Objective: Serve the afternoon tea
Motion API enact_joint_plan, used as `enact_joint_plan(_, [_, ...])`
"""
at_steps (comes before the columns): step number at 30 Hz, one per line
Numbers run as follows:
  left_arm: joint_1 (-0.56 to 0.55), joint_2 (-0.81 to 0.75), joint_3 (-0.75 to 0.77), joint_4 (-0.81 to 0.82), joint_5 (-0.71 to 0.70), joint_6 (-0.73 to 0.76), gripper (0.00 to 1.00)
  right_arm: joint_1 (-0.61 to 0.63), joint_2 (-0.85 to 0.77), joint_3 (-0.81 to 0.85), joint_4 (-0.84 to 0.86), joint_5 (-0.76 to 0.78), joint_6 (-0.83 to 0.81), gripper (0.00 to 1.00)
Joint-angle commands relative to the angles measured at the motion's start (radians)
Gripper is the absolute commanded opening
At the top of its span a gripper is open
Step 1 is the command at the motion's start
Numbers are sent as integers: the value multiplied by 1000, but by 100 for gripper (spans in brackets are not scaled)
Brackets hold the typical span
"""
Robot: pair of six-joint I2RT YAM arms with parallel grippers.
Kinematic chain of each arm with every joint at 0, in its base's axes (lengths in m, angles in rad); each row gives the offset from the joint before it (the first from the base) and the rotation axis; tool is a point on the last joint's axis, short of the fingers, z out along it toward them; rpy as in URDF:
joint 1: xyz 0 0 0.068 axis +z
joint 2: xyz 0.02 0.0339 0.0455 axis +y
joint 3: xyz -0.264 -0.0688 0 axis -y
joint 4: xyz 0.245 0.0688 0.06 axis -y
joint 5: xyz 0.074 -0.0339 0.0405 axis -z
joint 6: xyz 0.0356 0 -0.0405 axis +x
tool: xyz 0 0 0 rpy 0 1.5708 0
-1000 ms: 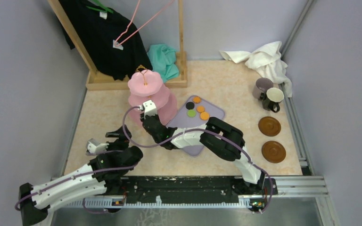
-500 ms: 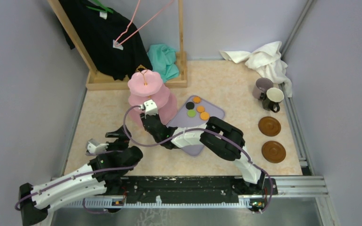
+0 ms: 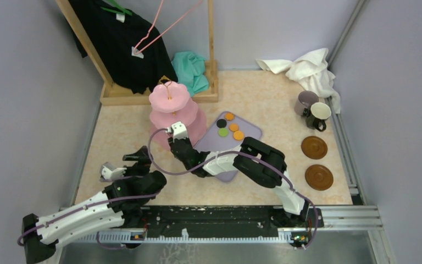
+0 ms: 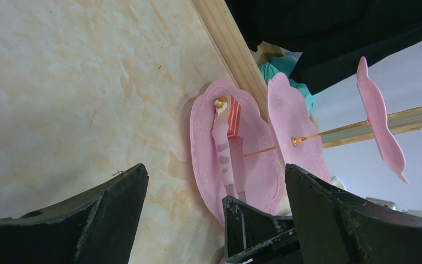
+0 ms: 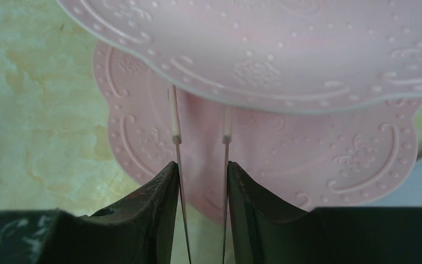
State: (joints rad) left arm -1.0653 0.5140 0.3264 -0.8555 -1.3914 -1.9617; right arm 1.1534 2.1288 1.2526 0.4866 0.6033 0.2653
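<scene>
The pink three-tier stand is at the back left of the table. My right gripper is at its bottom tier, shut on the thin pink tongs; its jaws press both tong arms. In the left wrist view the tongs have let go of a red and white cake slice on the stand's bottom tier. My left gripper is open and empty, facing the stand. Orange, black and green sweets lie on the tray. The mauve mug, cream mug and two brown saucers are at the right.
The flat lilac tray lies right of the stand, partly under my right arm. A wooden clothes rack with a black garment stands behind the stand. A white cloth lies in the back right corner.
My right gripper with the tongs has drawn back a little, toward me and to the right, away from the stand. The left arm has not moved.
</scene>
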Motion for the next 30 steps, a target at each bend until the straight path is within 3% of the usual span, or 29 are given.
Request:
enact_joint_plan(1, [-5, 3, 5, -89, -59, -47, 99, 5, -96, -42, 61, 5, 6, 36])
enact_joint_plan(18, [-5, 0, 0, -98, -45, -56, 99, 45, -232, -187, 97, 9, -33, 32])
enact_joint_plan(30, [-5, -7, 4, -117, -46, -66, 99, 81, -415, -293, -6, -21, -40, 31])
